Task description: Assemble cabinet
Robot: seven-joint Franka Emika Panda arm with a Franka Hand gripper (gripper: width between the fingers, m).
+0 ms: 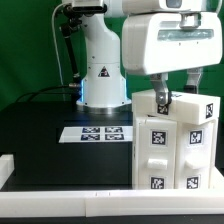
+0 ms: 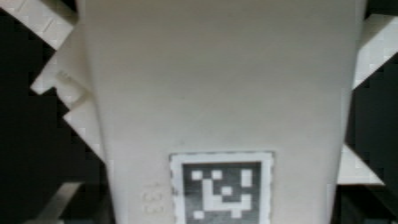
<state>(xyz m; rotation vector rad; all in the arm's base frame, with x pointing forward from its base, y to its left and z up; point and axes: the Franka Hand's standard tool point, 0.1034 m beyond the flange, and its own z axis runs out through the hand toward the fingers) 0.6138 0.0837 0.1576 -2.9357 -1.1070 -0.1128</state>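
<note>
The arm [image 1: 100,45] is glossy white, built of rounded, swollen segments, and its base [image 1: 103,92] is a broad column bearing a small dark triangular mark, with a bluish glow at its foot. Black cables [image 1: 66,45] run down beside the column. Nearer the camera sits a bulky white wrist housing [image 1: 168,40] with rounded corners and a dark seam across its face.

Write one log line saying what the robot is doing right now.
step: cabinet assembly | hand: down at top of cabinet | grip: unclear | cabinet: upright, near white rail | marker board: flat behind
</note>
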